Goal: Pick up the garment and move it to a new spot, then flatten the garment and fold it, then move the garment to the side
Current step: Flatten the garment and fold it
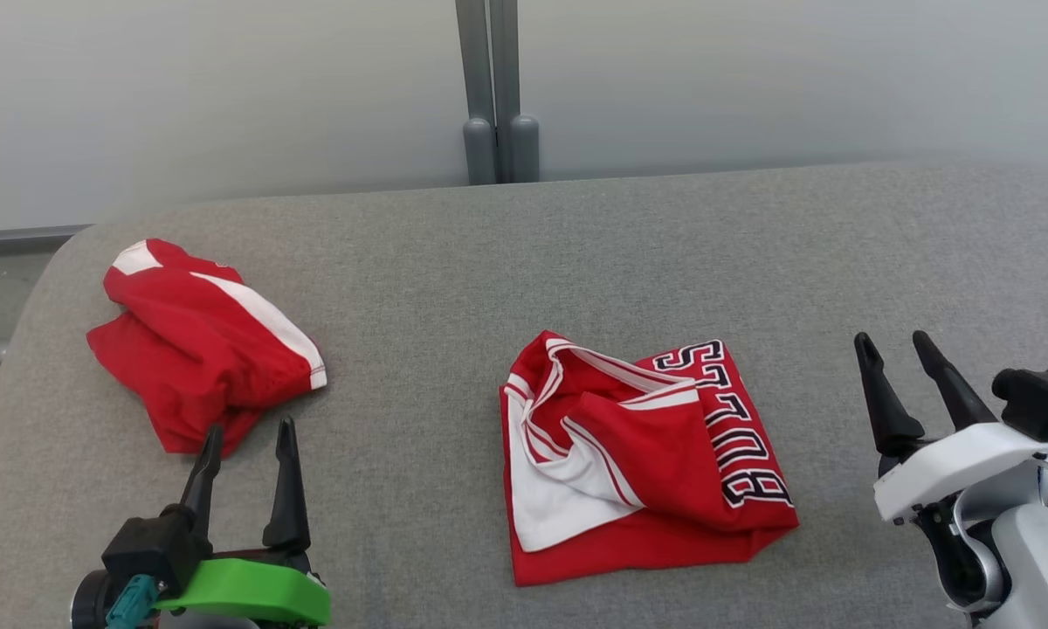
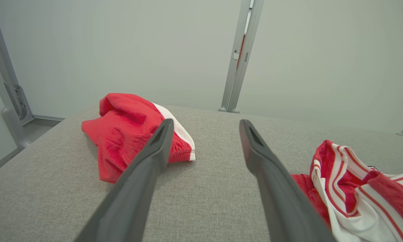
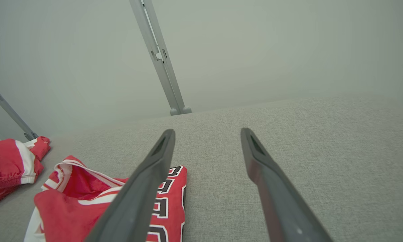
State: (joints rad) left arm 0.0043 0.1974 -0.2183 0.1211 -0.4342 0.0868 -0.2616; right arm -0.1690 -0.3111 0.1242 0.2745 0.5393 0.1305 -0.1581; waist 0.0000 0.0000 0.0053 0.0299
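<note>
Grey padded table (image 1: pixel 524 262); lettered red jersey (image 1: pixel 664 472) mid-surface, rumpled, roughly doubled over; red shorts (image 1: pixel 201 349) bunched far left. Fingers spread wide, empty, off the cloth: left gripper (image 1: pixel 251 425), right gripper (image 1: pixel 892 337). Pick-up, flattening and folding likely all remain

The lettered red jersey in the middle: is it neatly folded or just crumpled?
Crumpled, not neatly folded. The jersey lies bunched on the grey surface, white lining turned out, lettering flat along the right edge.

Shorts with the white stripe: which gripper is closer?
Left. The left gripper sits open at the near edge of the shorts; the right gripper is far across, beyond the jersey.
</note>
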